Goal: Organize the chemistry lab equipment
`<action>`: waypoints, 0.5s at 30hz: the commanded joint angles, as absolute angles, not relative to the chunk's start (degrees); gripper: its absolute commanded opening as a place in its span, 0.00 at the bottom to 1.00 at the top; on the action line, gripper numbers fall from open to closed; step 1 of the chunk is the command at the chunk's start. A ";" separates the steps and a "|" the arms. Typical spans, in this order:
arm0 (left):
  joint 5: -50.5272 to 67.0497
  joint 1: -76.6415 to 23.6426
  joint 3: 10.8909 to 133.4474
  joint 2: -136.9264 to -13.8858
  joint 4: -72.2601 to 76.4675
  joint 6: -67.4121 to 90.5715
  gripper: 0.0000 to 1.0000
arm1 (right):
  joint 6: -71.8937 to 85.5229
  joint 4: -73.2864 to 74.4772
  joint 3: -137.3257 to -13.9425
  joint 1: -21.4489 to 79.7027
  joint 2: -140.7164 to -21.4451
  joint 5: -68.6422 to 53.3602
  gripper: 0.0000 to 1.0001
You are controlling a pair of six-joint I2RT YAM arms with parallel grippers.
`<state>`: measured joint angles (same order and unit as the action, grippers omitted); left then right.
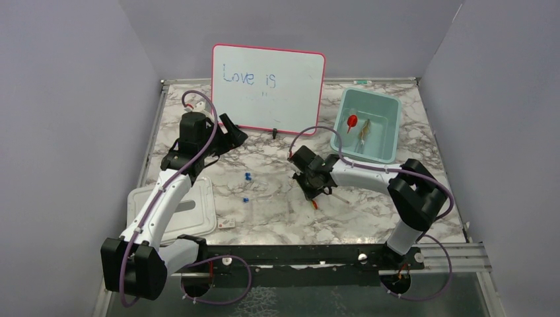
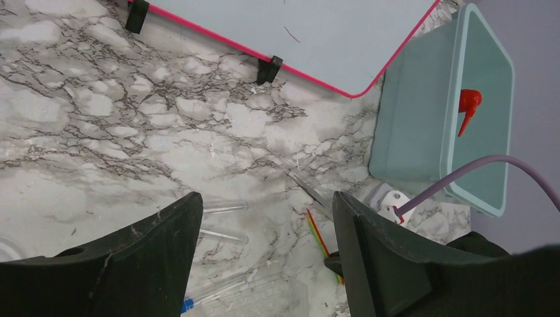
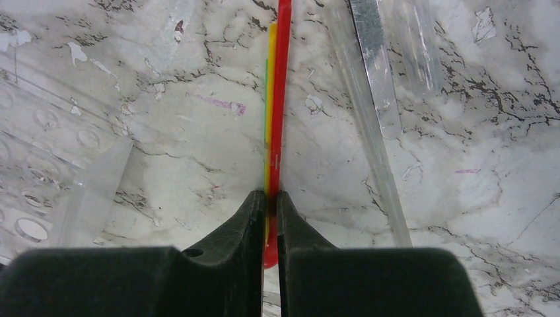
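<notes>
— My right hand (image 3: pixel 271 201) is pinched on the red stick (image 3: pixel 282 79), low over the table (image 1: pixel 264 158) near its middle.
— Which way does it lie?
— Straight out from my fingers toward twelve. A yellow stick (image 3: pixel 270 66) seems caught with it. The bin (image 1: pixel 389 109) sits at one o'clock, farther from me than my left hand (image 1: pixel 228 129), which hangs spread.

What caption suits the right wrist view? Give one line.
Right tool shut on a thin red-and-yellow stick on the marble table, metal tongs alongside.
</notes>
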<state>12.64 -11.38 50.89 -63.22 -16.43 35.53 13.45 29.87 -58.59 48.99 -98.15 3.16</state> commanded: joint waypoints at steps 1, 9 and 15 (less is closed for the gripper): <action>11.84 -11.57 53.44 -62.87 -17.20 34.20 0.74 | 12.03 28.57 -58.90 48.60 -95.56 -1.03 0.12; 11.04 -11.53 54.77 -63.20 -17.27 32.46 0.74 | 13.36 27.32 -63.01 48.45 -87.00 -4.40 0.11; 10.80 -11.52 56.17 -63.37 -17.27 32.32 0.75 | 15.73 27.68 -67.77 46.82 -81.70 0.64 0.10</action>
